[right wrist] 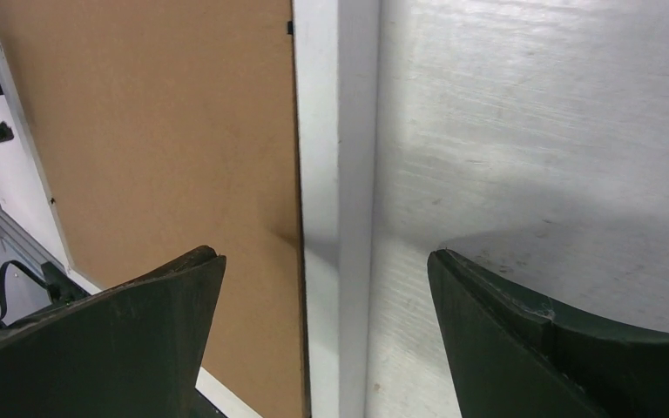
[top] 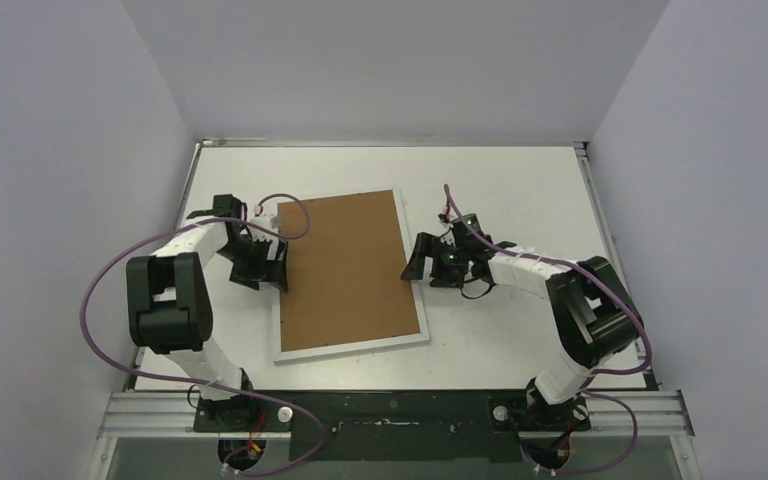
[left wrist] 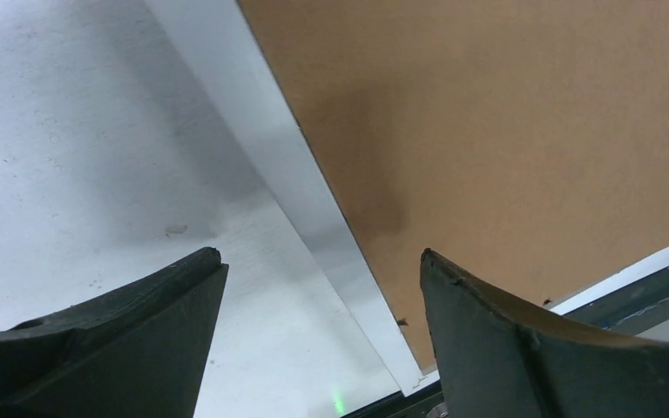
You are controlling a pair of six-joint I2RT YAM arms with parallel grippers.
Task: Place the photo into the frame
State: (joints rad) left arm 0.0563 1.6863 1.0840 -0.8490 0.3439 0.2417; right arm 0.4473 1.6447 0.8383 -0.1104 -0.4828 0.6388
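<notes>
both jaws wide and empty, the left gripper (top: 272, 270) and right gripper (top: 420, 268) flank the frame (top: 360, 344), lying backing board (top: 345, 265) up mid-way across the tabletop (top: 520, 190), photo unseen; seemingly a late step, next a left-gripper rim grip to turn it on the table.

Soft, even overhead light fills the top view. The matte white table (top: 520, 180) is bright without hot spots, and the arms cast only faint, fuzzy shadows. The side walls lean outward from wide-angle distortion.

In the left wrist view, a diffuse dark patch lies on the brown-backed, thin-edged white rectangular frame (left wrist: 531, 131) just ahead of the left gripper (left wrist: 322, 257). Its black fingers (left wrist: 122, 348) are underexposed and slightly soft.

In the right wrist view, the table ahead of the right gripper (right wrist: 327, 254) shows a streaky sheen. A soft shadow band lies just beyond the finger over the bare table, and the frame's white edge greys between the fingertips.
</notes>
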